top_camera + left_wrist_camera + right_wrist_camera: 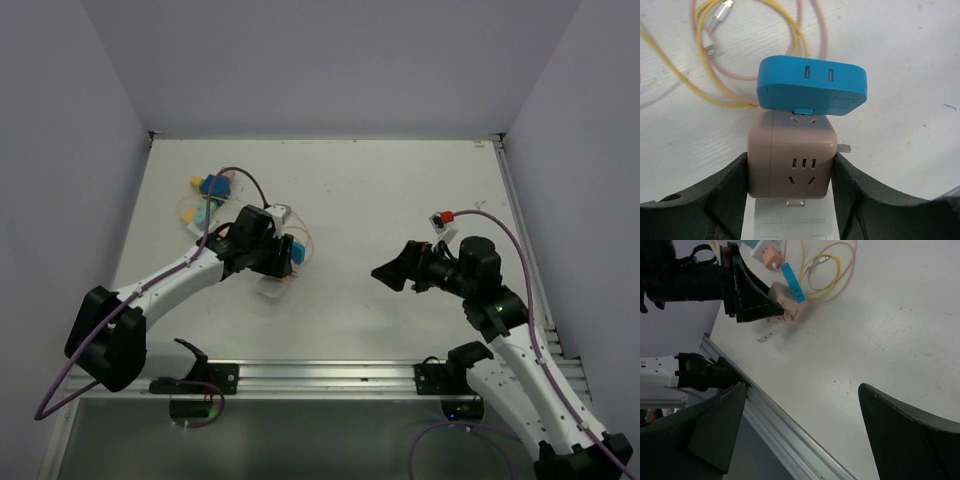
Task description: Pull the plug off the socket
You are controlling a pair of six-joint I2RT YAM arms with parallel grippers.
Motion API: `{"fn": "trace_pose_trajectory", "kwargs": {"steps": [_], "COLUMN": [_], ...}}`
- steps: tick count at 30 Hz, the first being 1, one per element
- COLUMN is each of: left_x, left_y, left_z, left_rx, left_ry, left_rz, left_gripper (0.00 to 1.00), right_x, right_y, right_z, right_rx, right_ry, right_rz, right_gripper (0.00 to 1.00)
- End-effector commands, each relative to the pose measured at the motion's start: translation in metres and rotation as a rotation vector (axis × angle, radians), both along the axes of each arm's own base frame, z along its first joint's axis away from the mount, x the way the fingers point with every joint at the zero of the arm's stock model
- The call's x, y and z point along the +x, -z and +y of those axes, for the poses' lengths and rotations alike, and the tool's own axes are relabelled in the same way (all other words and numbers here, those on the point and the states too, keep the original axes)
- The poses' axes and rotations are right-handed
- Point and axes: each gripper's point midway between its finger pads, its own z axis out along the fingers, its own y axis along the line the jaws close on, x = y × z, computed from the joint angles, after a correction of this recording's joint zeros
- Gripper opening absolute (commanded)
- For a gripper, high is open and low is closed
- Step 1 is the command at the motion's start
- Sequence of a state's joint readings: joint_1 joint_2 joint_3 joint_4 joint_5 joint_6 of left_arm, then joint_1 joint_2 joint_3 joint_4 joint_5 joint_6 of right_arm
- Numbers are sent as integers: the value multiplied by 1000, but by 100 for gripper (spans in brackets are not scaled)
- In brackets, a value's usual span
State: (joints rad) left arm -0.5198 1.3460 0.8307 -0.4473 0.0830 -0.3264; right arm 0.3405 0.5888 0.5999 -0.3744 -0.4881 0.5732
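Left gripper (790, 162) is clamped on the beige cube plug (790, 145), left of middle above the desk (400, 180), blue adapter (812, 87) stuck on its far face. We reckon nothing pins the white strip (790, 222), so a pull may drag it along. Strip faintly reads "EXTENSION SOCKET"; blue embossing's unreadable.

The cube socket (790, 155) is held above the surface (380, 190) between the fingers of the left tool (790, 172). A flat plug (811, 85) touches its far side, with cables (705, 50) beyond. The right tool (390, 272) stands well apart, rightward.
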Motion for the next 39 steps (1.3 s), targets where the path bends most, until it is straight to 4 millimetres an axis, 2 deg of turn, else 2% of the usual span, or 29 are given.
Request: {"fn": "trace_pose_trajectory", "kwargs": {"steps": [1, 6, 7, 8, 9, 12, 15, 16, 18, 20, 21, 22, 27, 32, 39], "left_x": [9, 11, 10, 12, 10, 3, -3, -4, -7, -8, -9, -9, -7, -7, -6], "left_y": [-39, -67, -67, -69, -68, -60, -52, -50, -50, -56, -58, -62, -68, -71, -78], "left_z": [-35, -50, -51, -51, -53, -59, -63, -62, -59, -61, -61, -62, -58, -57, -55], "left_rx": [-101, -125, -115, -103, -107, -127, -149, -140, -126, -148, -158, -163, -155, -162, -163], "left_ry": [161, 279, 293, 316, 338, 383, 402, 404, 410, 415, 416, 417, 395, 392, 382], "left_rz": [-169, -259, -260, -277, -278, -258, -251, -242, -236, -260, -263, -276, -304, -313, -347], "left_gripper": [0, 0, 0, 0, 0, 0, 0, 0, 0, 0, 0, 0, 0, 0, 0], "right_x": [4, 30, 36, 43, 48, 63, 69, 69, 74, 80, 84, 85, 89, 93, 100], "right_y": [-18, -17, -21, -13, -16, -18, -19, -10, -7, 1, -3, 5, 7, 17, 27], "right_z": [15, 25, 29, 33, 36, 54, 76, 89, 99, 113, 117, 124, 147, 162, 166], "right_rx": [90, 120, 127, 115, 121, 98, 69, 53, 34, 16, 13, -4, -26, -57, -70], "right_ry": [-39, -7, -8, -4, -1, -11, -29, -53, -58, -64, -68, -79, -116, -135, -123], "right_rz": [38, 85, 73, 101, 97, 80, 55, 70, 67, 53, 28, 42, 28, 36, 39], "right_gripper": [99, 99, 98, 97, 95, 85, 81, 79, 78, 76, 75, 73, 67, 66, 57]}}
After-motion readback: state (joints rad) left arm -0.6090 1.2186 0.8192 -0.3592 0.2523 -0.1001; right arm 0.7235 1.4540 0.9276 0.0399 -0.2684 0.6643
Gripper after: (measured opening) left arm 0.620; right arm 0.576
